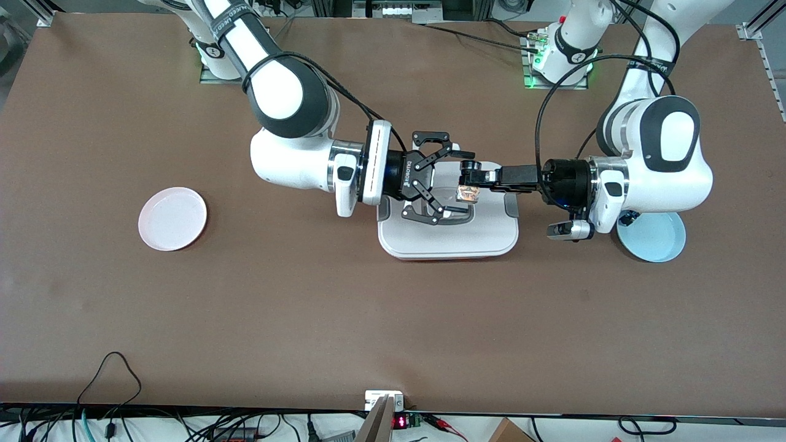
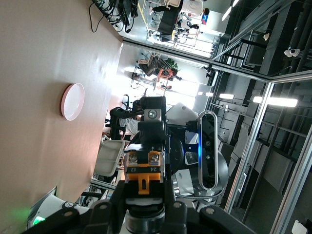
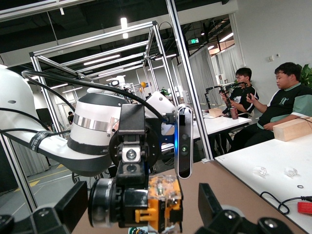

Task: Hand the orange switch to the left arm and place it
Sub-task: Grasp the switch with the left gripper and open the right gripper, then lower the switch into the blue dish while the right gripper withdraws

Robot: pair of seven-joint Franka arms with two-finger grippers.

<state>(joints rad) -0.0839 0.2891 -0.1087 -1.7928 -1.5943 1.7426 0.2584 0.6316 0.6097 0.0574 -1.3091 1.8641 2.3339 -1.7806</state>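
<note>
The orange switch (image 1: pixel 468 194), a small black block with an orange band, is held in the air over the white lidded box (image 1: pixel 448 236). My left gripper (image 1: pixel 471 182) is shut on it, and the left wrist view shows the switch (image 2: pixel 144 171) between its own fingers (image 2: pixel 115 197). My right gripper (image 1: pixel 465 183) is open wide, with one finger on each side of the switch and not touching it. In the right wrist view the switch (image 3: pixel 163 202) sits between my open right fingers (image 3: pixel 73 204), still gripped by the left gripper.
A pink plate (image 1: pixel 172 219) lies toward the right arm's end of the table; it also shows in the left wrist view (image 2: pixel 73 101). A light blue plate (image 1: pixel 657 240) lies partly under the left arm's wrist. Cables run along the table edge nearest the front camera.
</note>
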